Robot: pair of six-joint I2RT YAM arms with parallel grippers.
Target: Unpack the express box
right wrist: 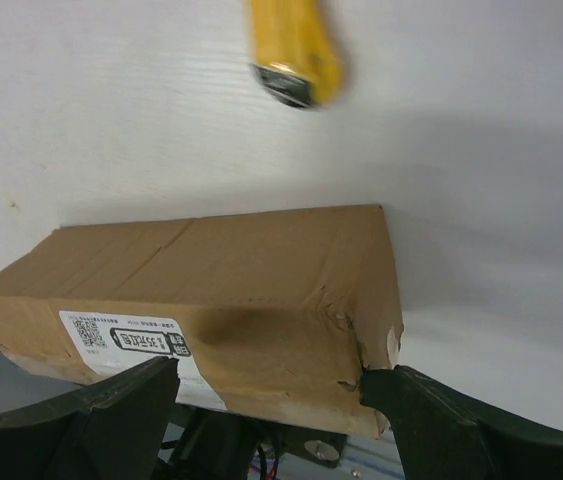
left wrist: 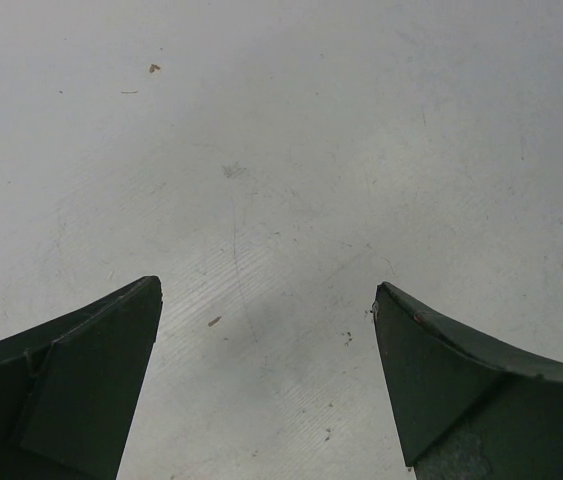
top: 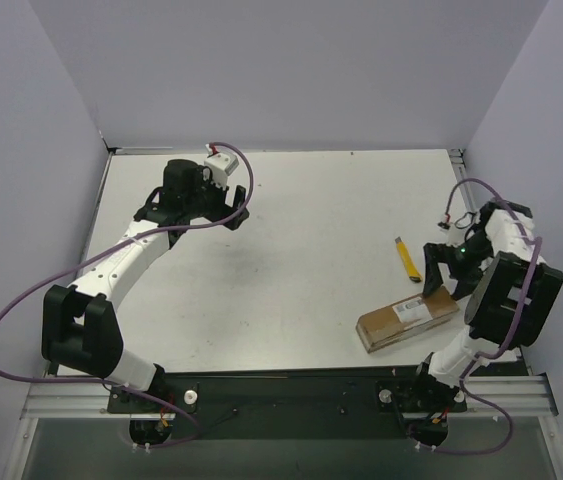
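Express box (top: 408, 318) lies flat just under my right gripper (right wrist: 271, 380), its jaws spread wide over one end; my left gripper (left wrist: 266, 295), also spread, hangs well apart.

The express box (top: 408, 319) lies near-right on the table (top: 291, 250); knife (top: 404, 258) behind it.

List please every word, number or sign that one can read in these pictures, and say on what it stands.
Nothing is sharp enough to quote.
On the white shipping label of the express box: a square code and a framed line of print, too blurred to read.
The same label seen from the top camera: too small to read.
On the yellow utility knife: no text visible.
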